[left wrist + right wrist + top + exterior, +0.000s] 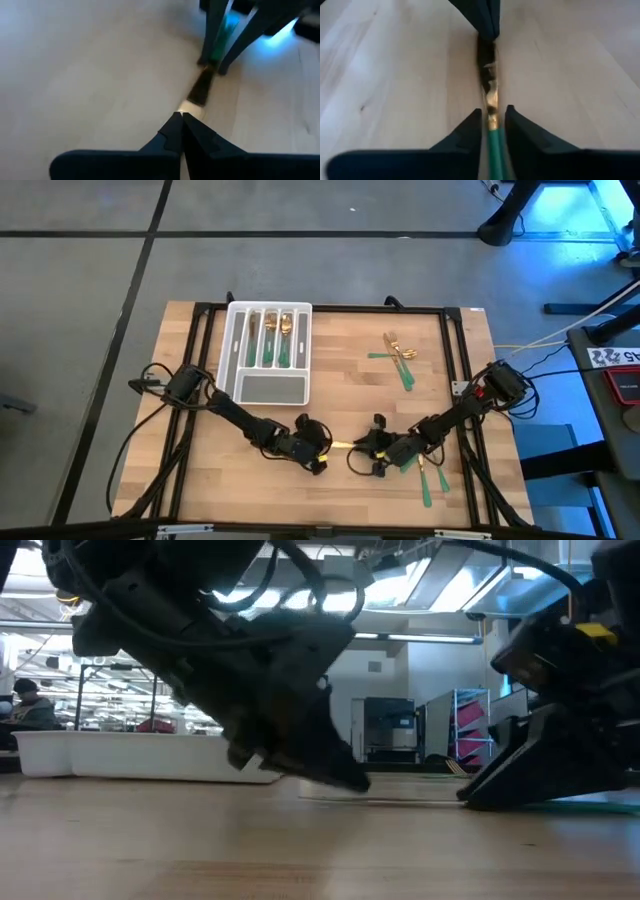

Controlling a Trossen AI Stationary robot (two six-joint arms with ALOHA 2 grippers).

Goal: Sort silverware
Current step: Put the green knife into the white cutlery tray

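One piece of silverware [345, 444], gold head and slim green handle, spans the gap between my two grippers near the table's near edge. My left gripper [328, 447] is shut on its gold head end. My right gripper [366, 447] is slightly open around the start of its handle. In the low view the piece [400, 799] runs level, just at the tabletop, between the left gripper [352, 780] and the right gripper [472, 796]. What kind of head it has does not show. My left gripper pinches the tip of the gold head [187, 106] between its two fingertips [172, 125], coming in along the piece from the table's left and slanting down. The piece lies level and low over the wood. My right gripper has the piece between its two fingers [470, 131] where the gold neck meets the green handle [493, 127]. It comes from the table's right, slanting down, with the fingers lying along the piece. The green handle runs back between the fingers.
A white compartmented tray [240, 350] sits at the far left, with gold-and-green pieces in three of its slots [270, 340]. A loose pile of silverware [398, 355] lies at the far right. Three more green-handled pieces [432, 480] lie near the right arm. Black frame rails [462, 370] border the table.
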